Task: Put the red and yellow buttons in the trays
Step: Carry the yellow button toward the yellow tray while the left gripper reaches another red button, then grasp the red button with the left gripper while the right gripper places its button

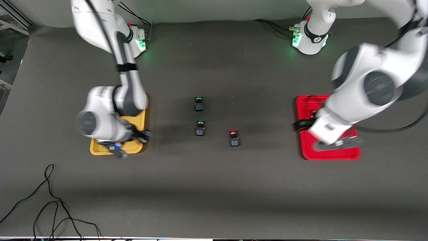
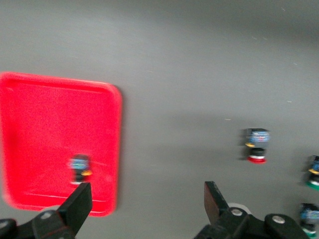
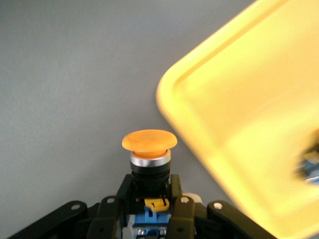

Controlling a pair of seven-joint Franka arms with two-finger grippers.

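Observation:
My right gripper (image 1: 118, 151) is shut on a yellow-capped button (image 3: 149, 141) and holds it over the nearer edge of the yellow tray (image 1: 97, 150). In the right wrist view the gripper (image 3: 149, 188) clamps the button's dark body beside the tray's corner (image 3: 239, 114). A blurred thing (image 3: 310, 164) lies in that tray. My left gripper (image 1: 338, 144) hangs open and empty over the red tray (image 1: 329, 154). In the left wrist view this gripper (image 2: 144, 199) is over the tray's rim (image 2: 115, 129). A dark-bodied button (image 2: 79, 167) lies in the red tray. A red-capped button (image 1: 234, 138) stands on the table between the trays (image 2: 256, 145).
Two green-capped buttons (image 1: 198, 103) (image 1: 200, 128) stand mid-table, toward the right arm's end from the red one. Loose black cables (image 1: 50, 201) lie near the front edge at the right arm's end. The arm bases (image 1: 309, 38) stand along the back edge.

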